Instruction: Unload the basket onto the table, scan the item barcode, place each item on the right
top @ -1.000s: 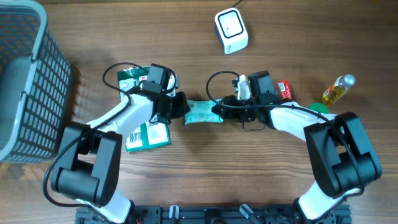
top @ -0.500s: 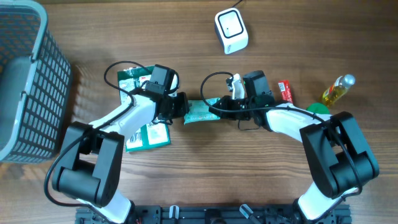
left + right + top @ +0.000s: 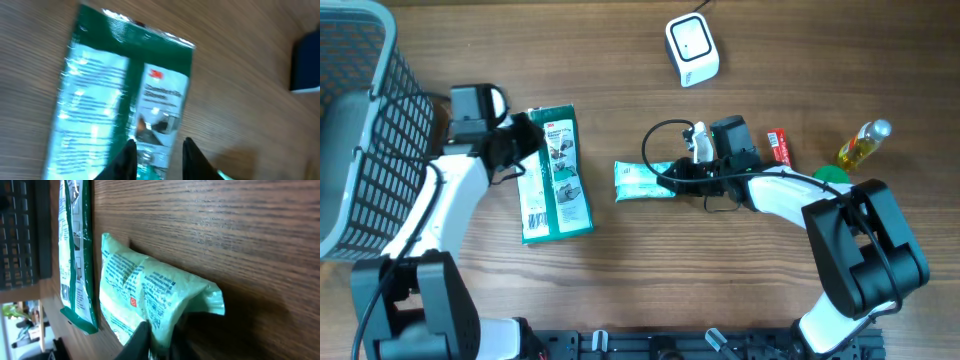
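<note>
one grey basket [image 3: 390, 150], mint pouch [image 3: 642, 180] outside

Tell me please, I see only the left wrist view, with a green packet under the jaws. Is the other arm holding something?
Observer: Yes. The jaws of the right arm are shut on one end of a pale green pouch, which lies on the wooden table.
Operator: Where is the scanner from there?
Observer: The white scanner sits at the far side of the table, beyond the pouch and apart from it.
Operator: What else lies on that side?
Observer: A small yellow bottle lies at the outer side of the right arm, far from the pouch.
</note>
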`<state>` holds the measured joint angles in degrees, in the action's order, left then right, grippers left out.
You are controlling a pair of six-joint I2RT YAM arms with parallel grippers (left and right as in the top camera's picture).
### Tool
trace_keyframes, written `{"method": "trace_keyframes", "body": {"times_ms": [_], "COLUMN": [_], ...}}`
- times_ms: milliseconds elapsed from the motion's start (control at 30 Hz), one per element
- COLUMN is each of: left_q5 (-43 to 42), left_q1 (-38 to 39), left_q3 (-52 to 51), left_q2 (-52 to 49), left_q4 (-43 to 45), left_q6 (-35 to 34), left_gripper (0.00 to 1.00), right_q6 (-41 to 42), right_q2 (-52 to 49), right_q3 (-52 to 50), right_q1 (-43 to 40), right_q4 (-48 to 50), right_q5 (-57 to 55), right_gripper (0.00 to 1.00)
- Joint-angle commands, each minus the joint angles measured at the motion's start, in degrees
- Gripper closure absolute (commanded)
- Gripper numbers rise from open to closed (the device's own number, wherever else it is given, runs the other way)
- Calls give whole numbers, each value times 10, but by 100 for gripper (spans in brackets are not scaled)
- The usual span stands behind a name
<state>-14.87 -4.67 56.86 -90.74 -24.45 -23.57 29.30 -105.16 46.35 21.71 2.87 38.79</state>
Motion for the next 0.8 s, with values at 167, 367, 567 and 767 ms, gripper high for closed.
{"method": "trace_keyframes", "body": {"times_ms": [167,367,567,767], "left_q5": [8,8,8,8], "left_q1": [-12,-12,-12,-12], "left_q3": [5,5,5,5], "left_q2": [6,6,6,6], "left_q4": [0,0,0,0], "left_q6": [7,7,7,7], "left_gripper": [0,0,0,0], "right_q6": [-103,-360,-405,-490], "right_q2": [52,180,237,230], "right_q3": [59,123,133,391], "right_q1": [-5,-10,-15,-14], "right_q4": [-14,-191,-264,-490], "right_q5": [94,138,1,-240], "right_gripper": [96,96,96,96]}}
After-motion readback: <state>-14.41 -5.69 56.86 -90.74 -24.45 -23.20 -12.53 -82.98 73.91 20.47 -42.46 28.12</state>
